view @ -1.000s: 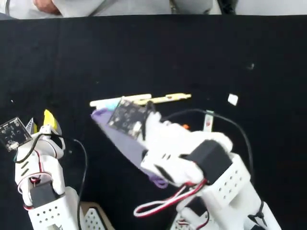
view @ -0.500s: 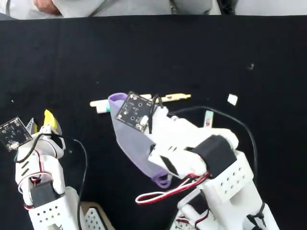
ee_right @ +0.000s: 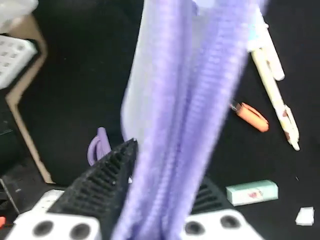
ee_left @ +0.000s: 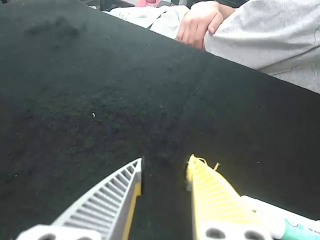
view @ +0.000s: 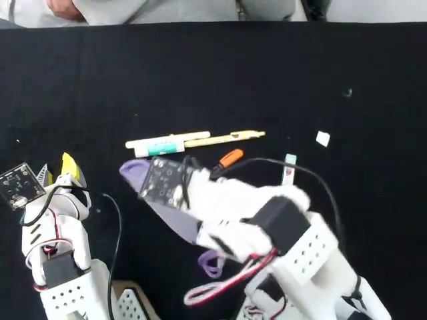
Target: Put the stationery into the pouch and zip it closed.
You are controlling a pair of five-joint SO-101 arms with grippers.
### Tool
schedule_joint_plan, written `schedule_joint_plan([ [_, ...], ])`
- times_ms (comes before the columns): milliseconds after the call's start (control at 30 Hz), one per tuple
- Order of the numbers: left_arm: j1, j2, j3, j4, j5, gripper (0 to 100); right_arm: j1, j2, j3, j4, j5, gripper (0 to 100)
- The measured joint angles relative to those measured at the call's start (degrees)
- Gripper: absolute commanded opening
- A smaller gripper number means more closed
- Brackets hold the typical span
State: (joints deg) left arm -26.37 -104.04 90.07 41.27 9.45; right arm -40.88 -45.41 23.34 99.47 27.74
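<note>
A purple pouch (view: 169, 216) lies slanted on the black table, its far end (view: 131, 169) lifted just below the pens. My right gripper (ee_right: 165, 165) is shut on the pouch (ee_right: 185, 95) along its zipper edge. Above it lie a cream pen (view: 167, 140), a teal-labelled stick (view: 159, 149) and a yellow pen (view: 227, 137). An orange marker (view: 230, 158), a green eraser (view: 289, 169) and a small white piece (view: 323, 139) sit to the right. My left gripper (ee_left: 166, 165) stands open over bare table at the left (view: 57, 171).
The pouch's purple loop (view: 210, 263) trails toward the right arm's base. Red and white cables (view: 220, 283) hang near it. A tan base plate (view: 130, 297) sits by the left arm. The far half of the table is bare black cloth.
The right gripper swung the pouch's raised end left and down, away from the pens. The orange marker is uncovered now. The left arm kept still.
</note>
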Motion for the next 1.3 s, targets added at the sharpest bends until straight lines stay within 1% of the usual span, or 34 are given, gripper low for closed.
schedule_joint_plan([
  [133, 0.0, 0.0, 0.0, 0.0, 0.0, 15, 9.3, 1.2, -4.5, 0.0, 7.2, 1.1],
  [200, 0.0, 0.0, 0.0, 0.0, 0.0, 15, 14.5, 1.2, -8.4, 0.0, 9.6, 1.1],
  [367, 0.0, 0.0, 0.0, 0.0, 0.0, 15, 25.3, 1.2, -16.5, 0.0, 13.6, 1.1],
  [500, 0.0, 0.0, 0.0, 0.0, 0.0, 15, 33.5, 1.2, -17.7, 0.0, 16.7, 1.1],
  [600, 0.0, 0.0, 0.0, 0.0, 0.0, 15, 39.2, 1.2, -17.7, 0.0, 17.3, 1.1],
  [667, 1.2, 0.0, 0.0, 0.0, 0.0, 15, 43.0, 1.2, -17.7, 0.0, 17.3, 1.1],
  [733, 2.1, 0.0, 0.0, 0.0, 0.0, 19, 46.5, 1.2, -16.5, 0.0, 17.3, 1.1],
  [800, 2.5, 0.0, 0.0, 0.0, 0.0, 26, 49.6, 1.2, -14.3, 0.0, 17.3, 1.1],
  [867, 3.6, 0.0, 0.0, 0.0, 0.0, 30, 51.8, 1.2, -12.0, 0.0, 17.3, 1.1],
  [1000, 7.8, 0.0, -0.1, 0.6, -0.4, 28, 52.5, 1.2, -8.9, 0.0, 16.4, 1.1],
  [1167, 12.3, 0.1, -4.0, 6.2, -3.4, 27, 52.7, 1.2, -8.6, 0.0, 15.4, 1.1],
  [1300, 14.3, 0.3, -5.7, 7.9, -6.9, 27, 52.7, 1.2, -8.6, 0.0, 15.2, 1.1],
])
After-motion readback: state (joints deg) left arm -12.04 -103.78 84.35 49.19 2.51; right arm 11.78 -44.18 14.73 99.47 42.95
